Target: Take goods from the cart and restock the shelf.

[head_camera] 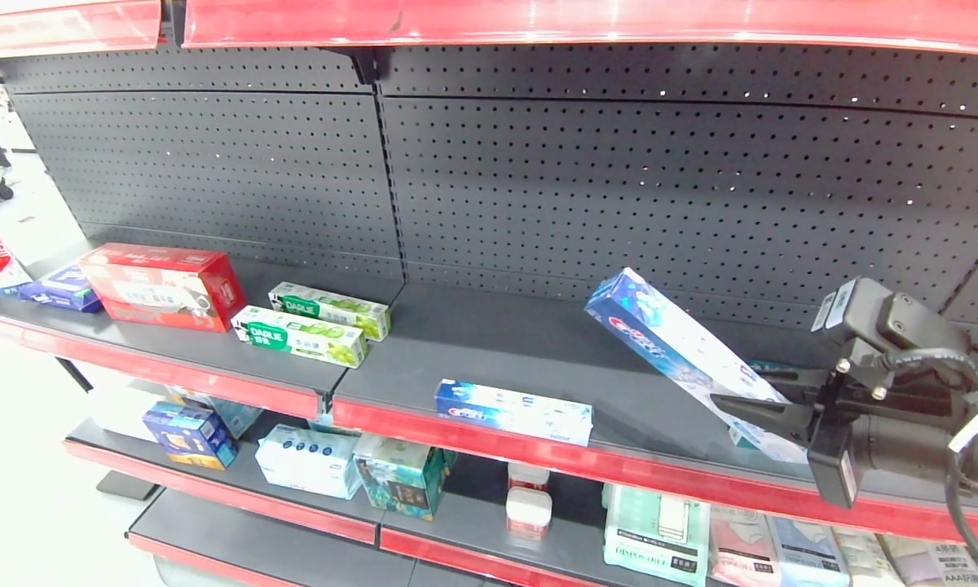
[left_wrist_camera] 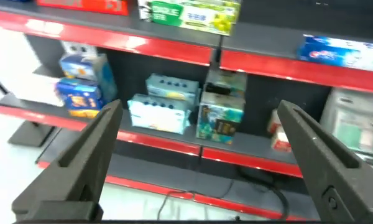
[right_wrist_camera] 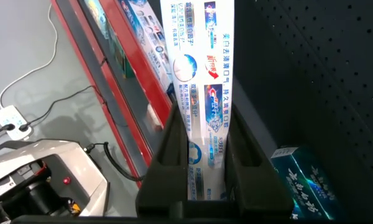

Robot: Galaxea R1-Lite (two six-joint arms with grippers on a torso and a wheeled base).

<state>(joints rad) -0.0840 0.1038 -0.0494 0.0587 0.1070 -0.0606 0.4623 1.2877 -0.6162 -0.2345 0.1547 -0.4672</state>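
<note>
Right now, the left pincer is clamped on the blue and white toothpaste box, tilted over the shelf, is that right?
No, it is the right pincer that is clamped on the blue and white toothpaste box, tilted over the shelf; the head view shows it. The left pincer is open, holding nothing.
</note>
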